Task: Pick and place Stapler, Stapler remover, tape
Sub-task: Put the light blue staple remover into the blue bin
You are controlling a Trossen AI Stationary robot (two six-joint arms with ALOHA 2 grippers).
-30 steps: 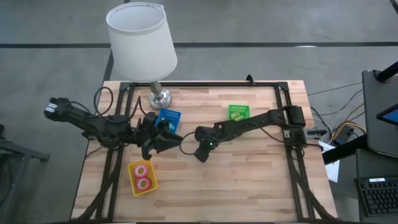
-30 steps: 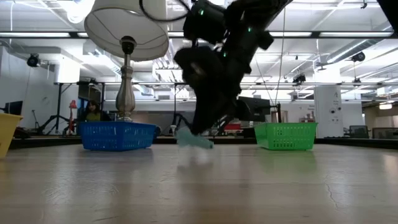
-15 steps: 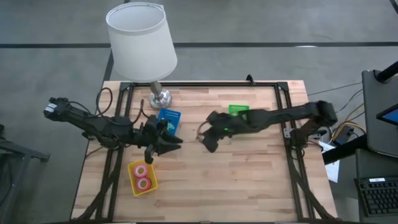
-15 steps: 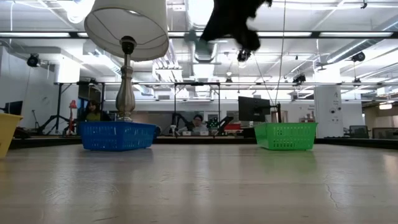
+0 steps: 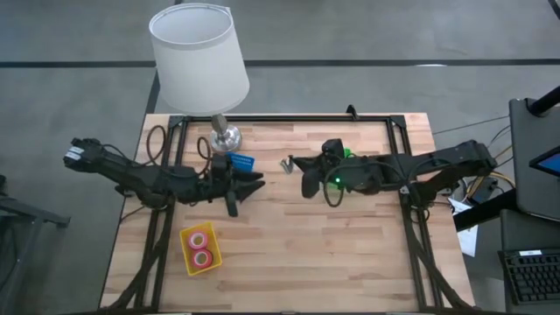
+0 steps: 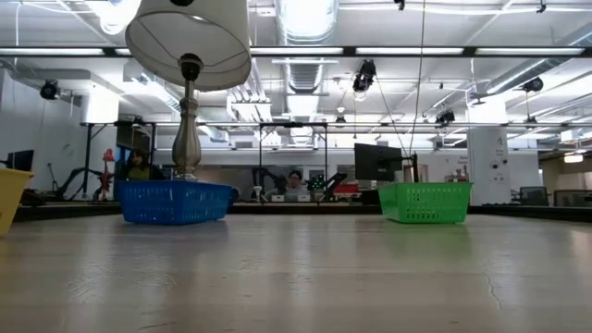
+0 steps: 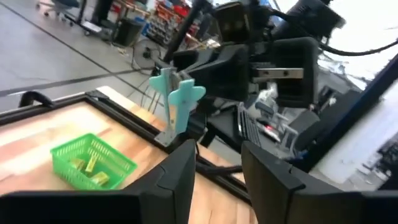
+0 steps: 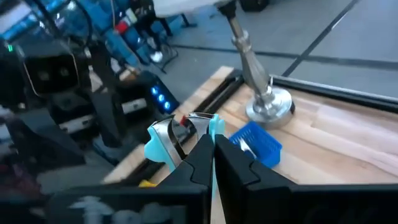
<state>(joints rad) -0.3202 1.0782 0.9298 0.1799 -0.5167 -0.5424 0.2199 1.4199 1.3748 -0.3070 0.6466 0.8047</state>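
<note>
The light-blue plastic staple remover with metal claws (image 8: 171, 142) is pinched in the shut fingers of the right gripper (image 5: 287, 164), raised above the wooden table (image 5: 350, 254) between the small blue basket (image 5: 238, 162) and the green basket (image 5: 339, 153). The left gripper (image 5: 255, 182) hangs beside the blue basket, fingers parted and empty.

Tape (image 5: 200, 246) in tray (image 5: 189, 263) — front-left.
</note>
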